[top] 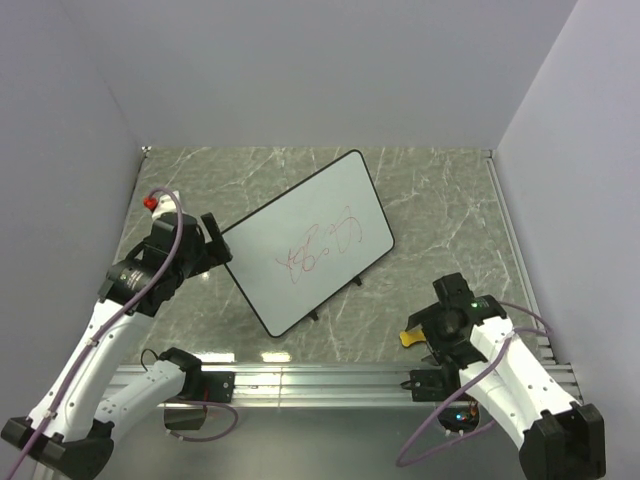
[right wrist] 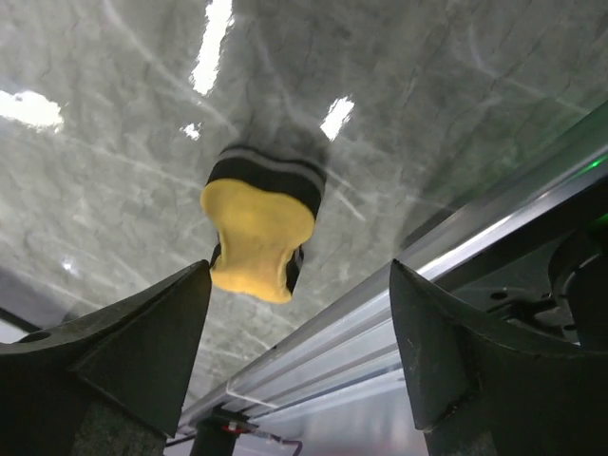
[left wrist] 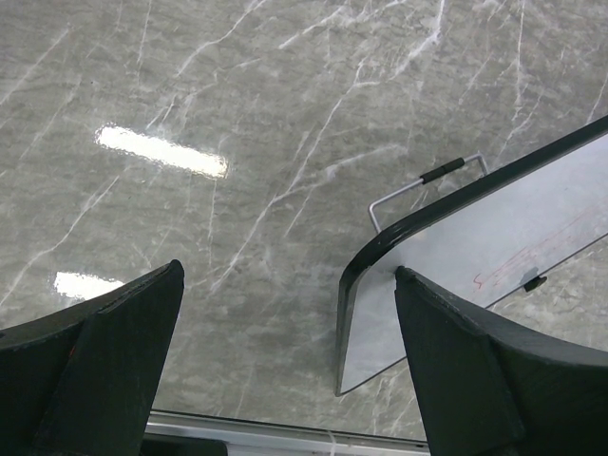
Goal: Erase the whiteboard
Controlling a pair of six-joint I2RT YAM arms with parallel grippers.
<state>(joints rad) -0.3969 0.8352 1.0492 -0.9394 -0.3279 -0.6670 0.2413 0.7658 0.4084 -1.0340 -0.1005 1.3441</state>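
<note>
The whiteboard [top: 310, 240] lies askew mid-table on small black feet, with red scribbles [top: 318, 245] on its face. My left gripper [top: 216, 240] is open at the board's far-left corner. In the left wrist view the black-rimmed corner [left wrist: 380, 252] sits between my open fingers [left wrist: 288, 275], close to the right finger [left wrist: 456, 361]. The yellow bone-shaped eraser [right wrist: 258, 233] with a black base lies on the table just ahead of my open right gripper [right wrist: 299, 268], nearer its left finger [right wrist: 133, 351]. From above, the eraser [top: 408, 340] shows beside the right gripper [top: 420, 330].
The table is grey marble [top: 440, 210] enclosed by white walls. An aluminium rail [top: 320, 378] runs along the near edge and also shows just below the eraser in the right wrist view [right wrist: 380, 323]. A wire stand foot [left wrist: 427, 185] sticks out behind the board's corner.
</note>
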